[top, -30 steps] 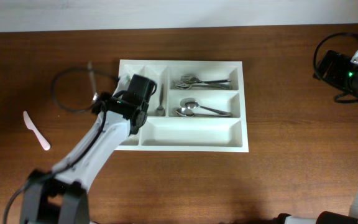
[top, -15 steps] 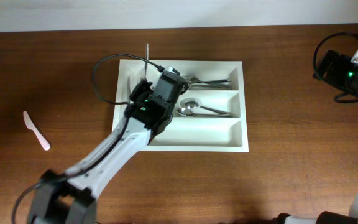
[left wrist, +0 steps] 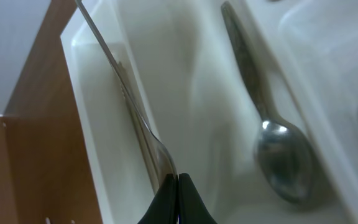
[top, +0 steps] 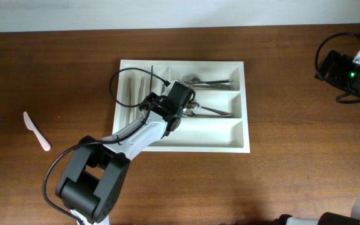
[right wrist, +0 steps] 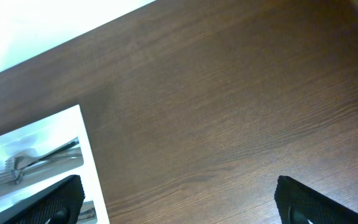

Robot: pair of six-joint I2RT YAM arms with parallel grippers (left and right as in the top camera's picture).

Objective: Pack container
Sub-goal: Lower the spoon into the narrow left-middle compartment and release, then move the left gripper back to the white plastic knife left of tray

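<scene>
Container [top: 247, 106] sits mid-table [top: 292, 175], long side running L-R, w/ the two narrow slots at its left end. L gripper [left wrist: 178, 186] is over those slots. Its fingertips are pressed together and, in the wrist view, appear to pinch the end of a slim metal utensil [left wrist: 135, 112], type unclear. The utensil runs away toward the far end of what looks like the outer narrow slot. Can't tell if it's resting on the slot floor or held just above it. The neighbouring narrow slot already has a spoon [left wrist: 278, 155]. Among the long compartments, the far one holds forks [top: 202, 81] and the middle one holds spoons [top: 202, 110]. The near one shows nothing in the part not covered by the arm. R gripper [right wrist: 179, 205] is parked well off to the right near the far edge, fingers spread wide w/ only bare wood between them, so it's idle. Progress: most of the way there, since most metal pieces are sorted and this one is at its slot but prob. not released yet. Left to do, as far as visible: let go of the utensil, then fetch the white plastic knife [top: 36, 131], which lies on the wood well left of the tray. No other loose items visible on the table.
</scene>
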